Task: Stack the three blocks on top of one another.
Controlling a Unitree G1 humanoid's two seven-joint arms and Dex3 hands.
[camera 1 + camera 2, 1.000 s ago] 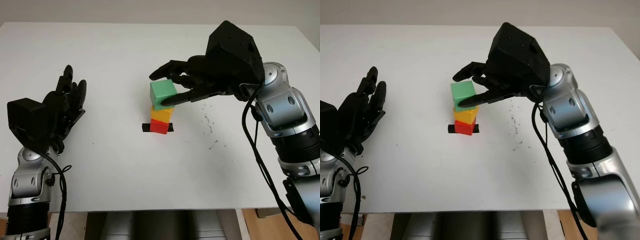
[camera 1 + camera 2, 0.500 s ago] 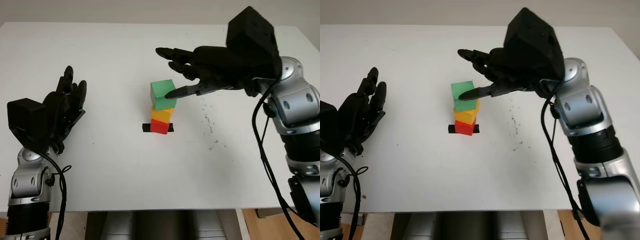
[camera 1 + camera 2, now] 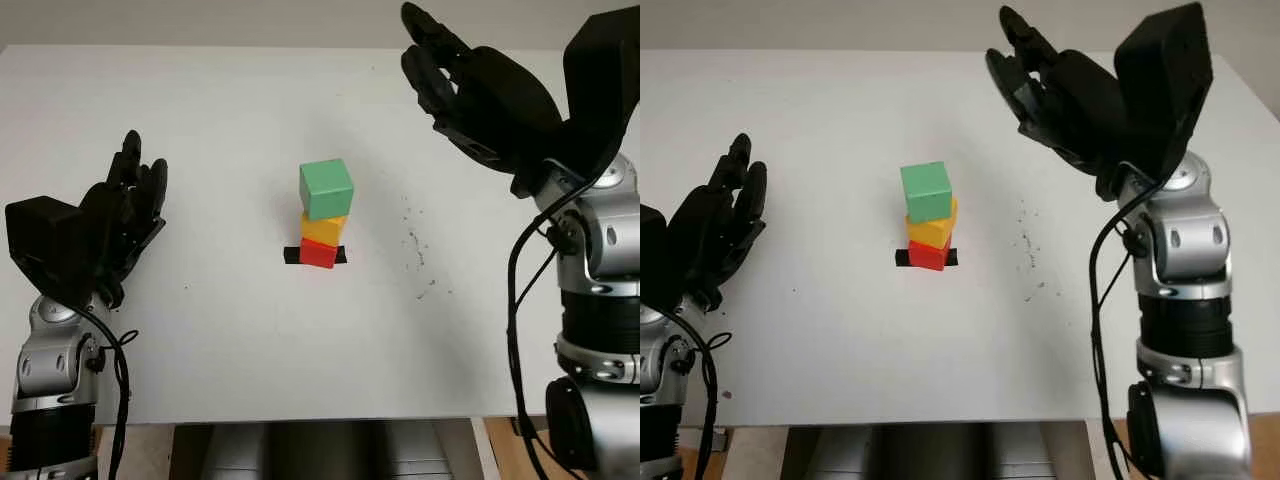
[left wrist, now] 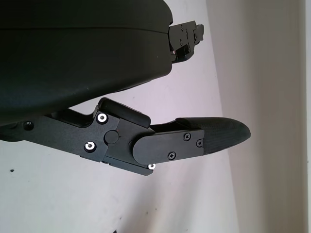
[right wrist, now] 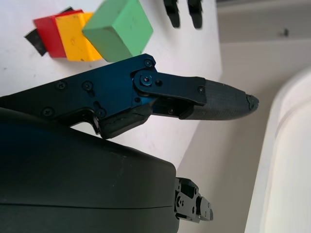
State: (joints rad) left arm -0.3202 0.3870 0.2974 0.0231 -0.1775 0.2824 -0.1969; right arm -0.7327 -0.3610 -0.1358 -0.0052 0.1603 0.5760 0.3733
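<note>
Three blocks (image 3: 323, 213) stand stacked; right robot hand (image 3: 480, 90) open above.

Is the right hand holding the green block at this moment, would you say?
No: the right hand is open and raised well clear, above and to the right of the green block, which sits alone atop the yellow block.

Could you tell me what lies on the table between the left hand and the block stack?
Nothing: in the left eye view, bare white table separates the open left hand from the stack topped by the green block.
</note>
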